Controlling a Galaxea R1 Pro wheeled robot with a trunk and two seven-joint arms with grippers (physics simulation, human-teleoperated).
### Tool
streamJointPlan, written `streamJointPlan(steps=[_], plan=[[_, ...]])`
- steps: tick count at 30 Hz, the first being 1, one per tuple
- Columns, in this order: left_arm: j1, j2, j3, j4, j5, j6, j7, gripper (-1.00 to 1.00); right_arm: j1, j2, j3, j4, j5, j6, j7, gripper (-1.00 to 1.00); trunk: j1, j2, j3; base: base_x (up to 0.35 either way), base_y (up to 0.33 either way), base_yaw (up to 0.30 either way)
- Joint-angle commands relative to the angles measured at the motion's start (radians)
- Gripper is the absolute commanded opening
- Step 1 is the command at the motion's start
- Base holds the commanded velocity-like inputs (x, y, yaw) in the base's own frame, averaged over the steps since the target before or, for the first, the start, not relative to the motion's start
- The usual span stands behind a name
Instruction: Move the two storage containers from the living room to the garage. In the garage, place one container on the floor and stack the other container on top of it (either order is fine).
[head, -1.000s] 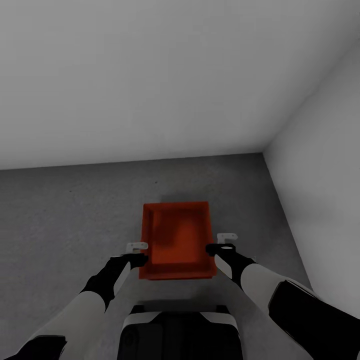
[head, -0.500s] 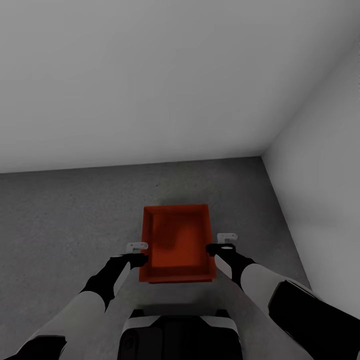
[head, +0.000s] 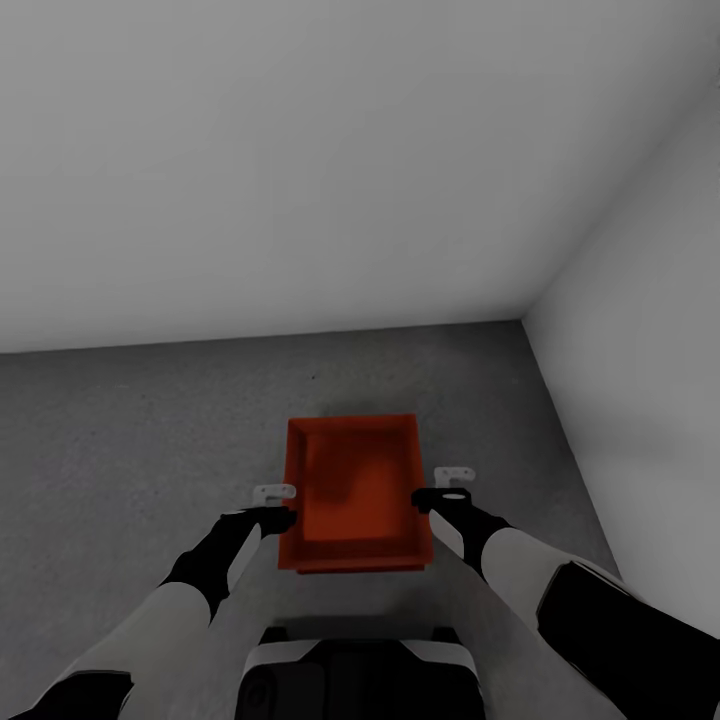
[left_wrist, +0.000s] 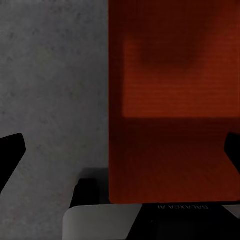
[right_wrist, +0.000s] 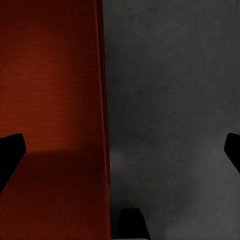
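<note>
**Op:** Bin (head: 352, 490) first, head view. It sits a touch lower in the picture than a second ago, its near edge as far from my base (head: 360, 675) as before, and the wall line has crept down with it, so I read that as the camera moving and not the bin. It's stacked on another bin on the grey floor (head: 130, 440), between my two grippers.

**Second:** Are they holding it?

**Op:** Left gripper (head: 274, 510) is against the bin's left wall, right gripper (head: 440, 495) against its right wall. I can't tell from there whether either is pinching the rim.

**Second:** Left wrist view?

**Op:** Ribbed wall of the bin (left_wrist: 170, 100) with floor (left_wrist: 50, 90) beside it. The two fingertips stand far apart at the picture's edges, so that claw is wide, nothing clamped.

**Second:** Right wrist?

**Op:** The same: bin (right_wrist: 50, 100), floor (right_wrist: 170, 90) beside it, tips spread wide. Released, I'd judge; two bins are stacked here.

**Second:** Anything in the way?

**Op:** A white wall (head: 640, 380) to the bin's right, another (head: 300, 170) beyond it. The corner is tight for turning.
</note>
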Motion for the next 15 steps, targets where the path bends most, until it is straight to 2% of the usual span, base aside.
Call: streamJointPlan(steps=[1, 15], plan=[[0.000, 0.000, 0.001, -0.002, 0.005, 0.006, 0.004, 1.00, 0.000, 0.000, 0.008, -0.002, -0.004, 0.007, -0.006, 1.00, 0.001, -0.001, 0.000, 0.000, 0.000, 0.000], [0.000, 0.001, 0.001, -0.002, 0.005, 0.004, 0.004, 1.00, 0.000, -0.001, 0.008, -0.002, -0.004, 0.006, -0.006, 1.00, 0.001, -0.001, 0.022, 0.000, 0.000, 0.000]])
